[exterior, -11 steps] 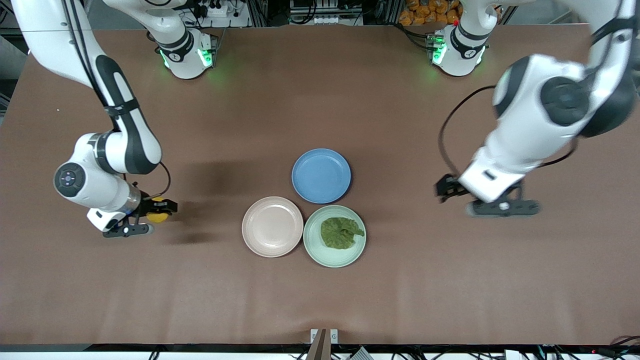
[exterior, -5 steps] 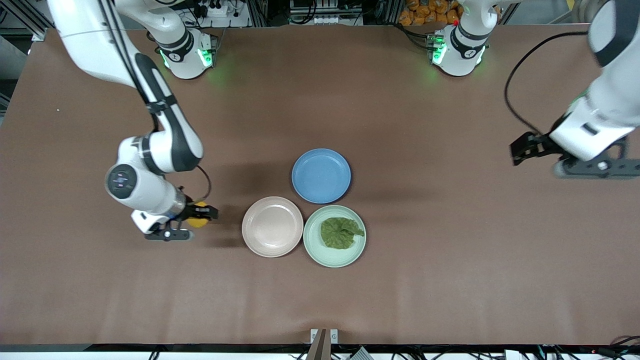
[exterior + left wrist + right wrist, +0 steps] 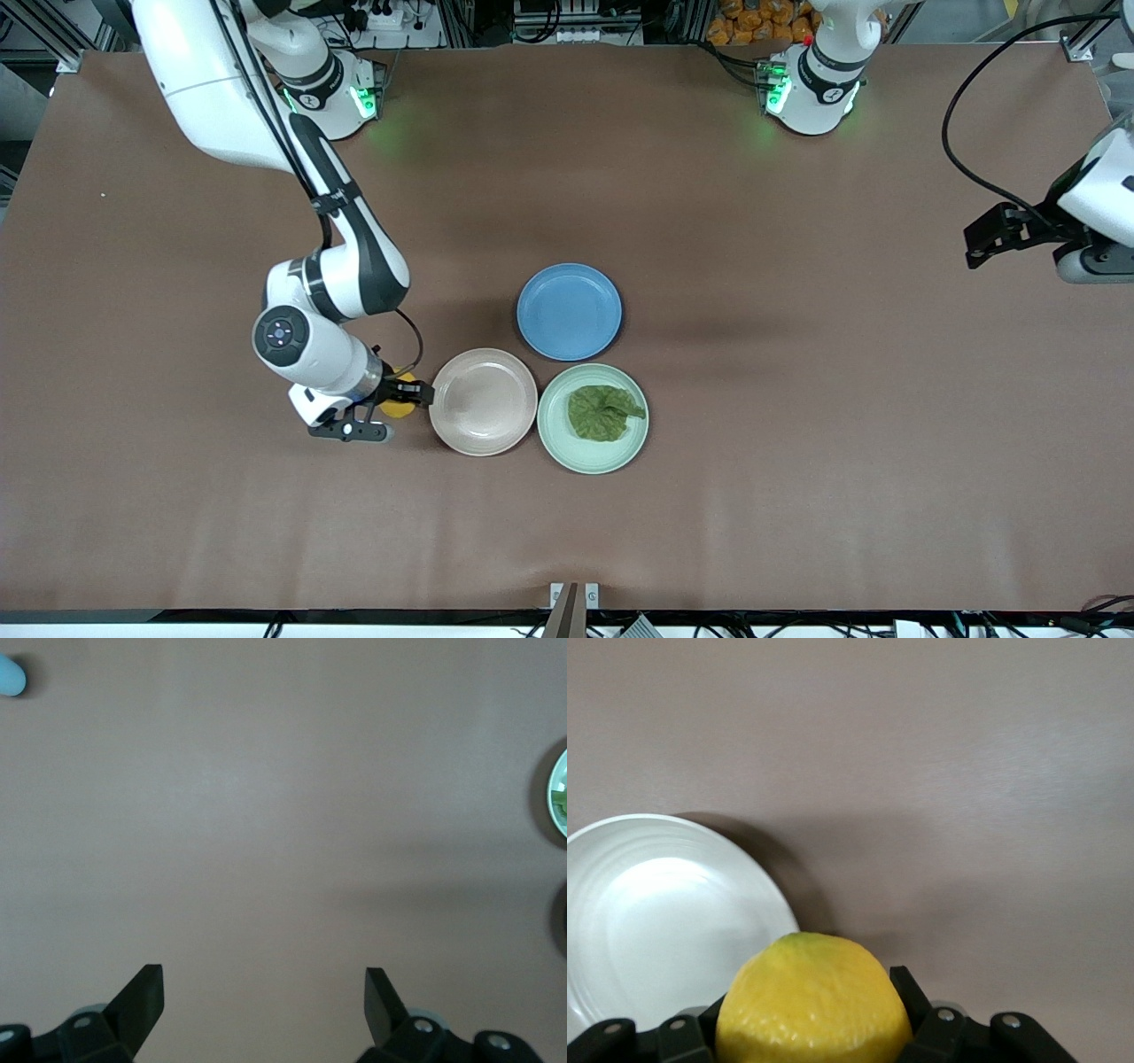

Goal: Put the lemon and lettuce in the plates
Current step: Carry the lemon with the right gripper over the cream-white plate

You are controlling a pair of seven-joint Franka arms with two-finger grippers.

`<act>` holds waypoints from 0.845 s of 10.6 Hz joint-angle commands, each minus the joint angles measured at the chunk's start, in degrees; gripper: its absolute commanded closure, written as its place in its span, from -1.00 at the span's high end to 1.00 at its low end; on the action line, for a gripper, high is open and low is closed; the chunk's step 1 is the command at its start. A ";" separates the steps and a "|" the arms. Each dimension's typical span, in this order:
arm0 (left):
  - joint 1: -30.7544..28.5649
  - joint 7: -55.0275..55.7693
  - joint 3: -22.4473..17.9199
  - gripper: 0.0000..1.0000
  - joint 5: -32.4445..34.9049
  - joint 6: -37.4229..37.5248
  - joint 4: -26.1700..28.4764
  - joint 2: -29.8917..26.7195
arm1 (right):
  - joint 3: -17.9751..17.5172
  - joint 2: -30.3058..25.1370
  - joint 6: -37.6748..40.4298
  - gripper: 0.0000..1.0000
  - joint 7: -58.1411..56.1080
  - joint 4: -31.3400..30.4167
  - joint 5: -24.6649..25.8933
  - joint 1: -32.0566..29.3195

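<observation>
My right gripper is shut on the yellow lemon and holds it just above the table, beside the rim of the pale beige-pink plate, on the right arm's side. In the right wrist view the lemon fills the jaws and that plate is bare. The dark green lettuce lies in the mint green plate, which touches the beige-pink one. My left gripper is open and empty over bare table at the left arm's end; its fingertips stand wide apart.
A blue plate sits empty, farther from the front camera than the other two plates and touching only the mint green one. A pale plate rim shows at the edge of the left wrist view. Brown table lies all around.
My right arm has carried the lemon along the table up to the beige-pink plate. My left arm has swung away from the plates to its end of the table.
</observation>
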State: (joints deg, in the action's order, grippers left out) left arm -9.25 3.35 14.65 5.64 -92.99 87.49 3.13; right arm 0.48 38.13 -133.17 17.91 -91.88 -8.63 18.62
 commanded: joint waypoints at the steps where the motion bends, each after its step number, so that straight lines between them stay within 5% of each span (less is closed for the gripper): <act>1: -1.55 -1.68 0.37 1.00 -2.04 0.35 3.81 -4.61 | 0.31 3.96 0.81 0.16 2.30 5.04 -2.80 2.90; 9: -2.26 -1.68 0.29 1.00 -4.84 -0.17 4.97 -4.98 | 0.40 10.46 0.02 0.16 12.31 11.10 -2.62 8.79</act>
State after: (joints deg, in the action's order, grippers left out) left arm -10.09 3.32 14.68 4.04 -92.75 91.55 -0.96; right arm 0.47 45.25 -133.32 27.52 -85.40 -10.37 26.04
